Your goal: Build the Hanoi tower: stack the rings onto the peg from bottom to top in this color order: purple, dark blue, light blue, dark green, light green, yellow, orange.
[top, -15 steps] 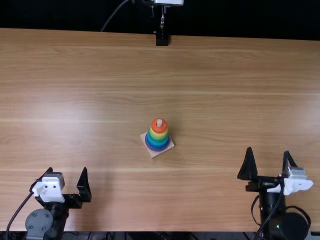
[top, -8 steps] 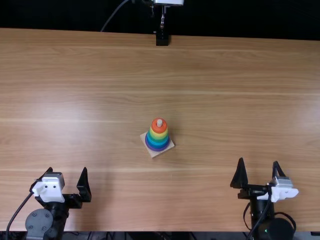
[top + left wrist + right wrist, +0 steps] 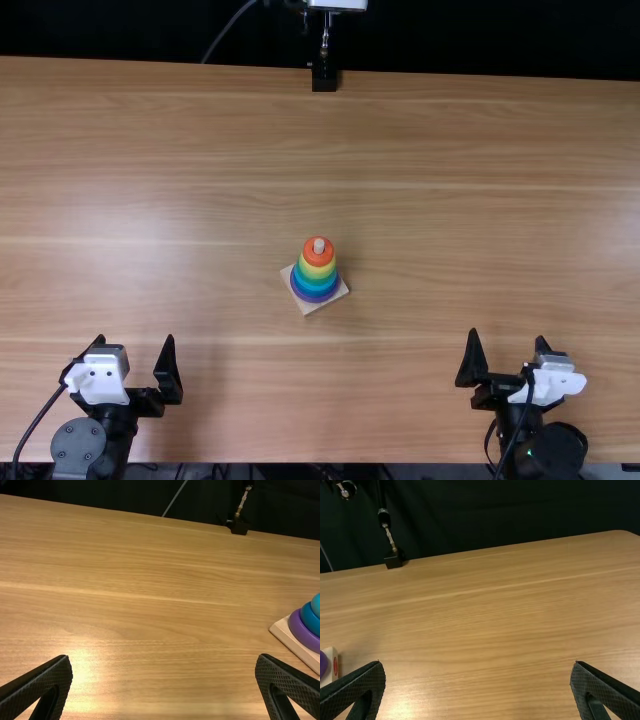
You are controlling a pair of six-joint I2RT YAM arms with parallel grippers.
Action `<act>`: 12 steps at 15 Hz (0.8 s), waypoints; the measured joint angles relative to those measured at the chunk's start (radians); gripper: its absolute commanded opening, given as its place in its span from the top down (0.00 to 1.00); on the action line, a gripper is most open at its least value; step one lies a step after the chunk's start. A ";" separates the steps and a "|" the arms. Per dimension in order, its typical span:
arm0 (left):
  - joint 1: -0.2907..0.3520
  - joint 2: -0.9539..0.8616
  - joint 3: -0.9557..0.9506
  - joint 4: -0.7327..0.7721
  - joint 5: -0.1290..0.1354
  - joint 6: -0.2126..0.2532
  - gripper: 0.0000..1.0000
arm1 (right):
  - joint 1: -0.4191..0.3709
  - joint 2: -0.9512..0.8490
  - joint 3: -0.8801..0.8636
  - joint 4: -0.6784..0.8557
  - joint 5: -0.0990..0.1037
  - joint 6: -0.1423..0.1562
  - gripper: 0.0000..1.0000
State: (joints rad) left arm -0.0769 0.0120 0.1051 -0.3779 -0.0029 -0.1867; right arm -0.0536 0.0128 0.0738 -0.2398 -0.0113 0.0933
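Near the middle of the table a square wooden base [image 3: 305, 307] carries the rings around its peg [image 3: 319, 245]: purple ring [image 3: 314, 297] lowest, blue and green above, then yellow ring [image 3: 317, 269] and orange ring [image 3: 318, 257] on top. My left gripper [image 3: 138, 362] stands open at the near left, apart from the tower. At the near right my right gripper [image 3: 505, 362] is open too. In the left wrist view, the left gripper [image 3: 164, 680] has nothing between its fingers, with the purple ring [image 3: 303, 631] off to one side. The right gripper [image 3: 478, 685] is likewise spread in the right wrist view.
A black clamp mount [image 3: 324, 78] stands at the far edge of the wooden table [image 3: 480, 180], with a dark curtain behind it. Both arms stay at the near edge, far apart from each other.
My right gripper has moved left and back toward the near edge, still open. The left arm and the ring tower have kept still.
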 measured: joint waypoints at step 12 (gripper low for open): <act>0.000 0.000 0.000 0.000 0.000 0.000 0.00 | 0.000 0.000 0.004 -0.010 0.000 -0.002 0.00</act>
State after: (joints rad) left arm -0.0769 0.0116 0.1055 -0.3782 -0.0025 -0.1867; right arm -0.0536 0.0128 0.0776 -0.2493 -0.0113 0.0917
